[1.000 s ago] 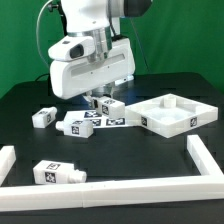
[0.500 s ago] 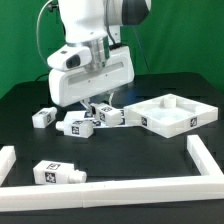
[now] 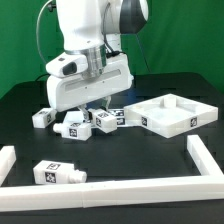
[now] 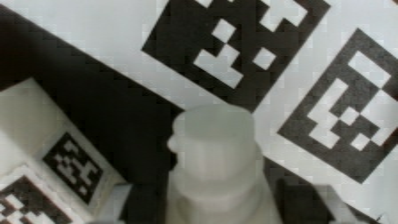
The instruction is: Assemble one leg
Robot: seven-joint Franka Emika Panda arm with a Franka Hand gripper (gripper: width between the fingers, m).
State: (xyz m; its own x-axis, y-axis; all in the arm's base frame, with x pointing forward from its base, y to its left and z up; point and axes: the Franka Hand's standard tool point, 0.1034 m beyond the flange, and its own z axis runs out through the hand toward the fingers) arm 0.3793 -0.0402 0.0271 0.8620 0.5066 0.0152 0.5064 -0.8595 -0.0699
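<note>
Claw [image 3: 100,105] low over leg [image 3: 109,118] in cluster on surface [image 3: 140,165]; clamped on it. Judgement: square grip across leg's flat sides, clear of neighbour [image 3: 73,124], already closed.

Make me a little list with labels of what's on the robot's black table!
table: black
gripper: low over the middle legs; shut on one
leg in the gripper: white post with tags
neighbour leg: close beside it, tagged too
far leg: alone, toward the exterior view's left
near leg: lying alone in front
square panel: white, toward the exterior view's right
</note>
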